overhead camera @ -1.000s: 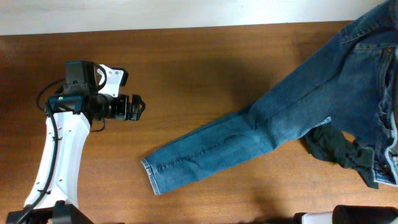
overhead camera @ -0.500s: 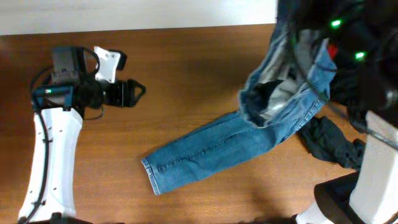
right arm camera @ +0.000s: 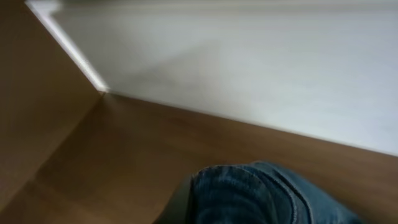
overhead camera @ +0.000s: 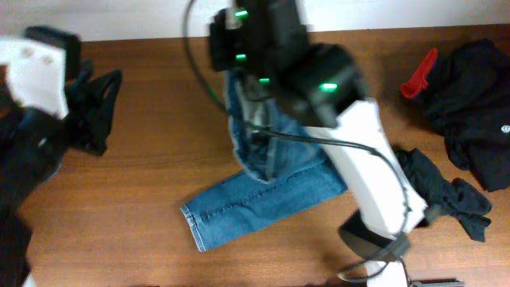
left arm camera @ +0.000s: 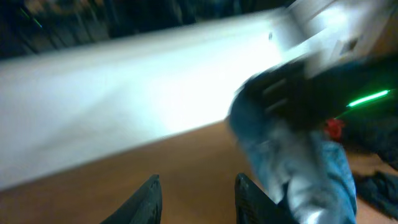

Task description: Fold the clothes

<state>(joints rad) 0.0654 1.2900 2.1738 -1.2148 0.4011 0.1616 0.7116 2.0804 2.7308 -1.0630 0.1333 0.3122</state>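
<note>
I am showing a white right arm (overhead camera: 370, 171), a looping black cable (overhead camera: 194, 72), glowing green lights (overhead camera: 327, 87), and a black left gripper (left arm camera: 196, 190).

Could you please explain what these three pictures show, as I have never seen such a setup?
These are two robot arms at a wooden table. One picture looks down from above; the other two come from cameras on each wrist. On the table lie blue jeans, a black garment, a dark crumpled garment and a red object. The white right arm reaches over the bunched jeans. Denim shows close in its wrist view, but the right gripper itself is hidden, so a hold is likely, not certain. The left gripper is open and empty.
</note>
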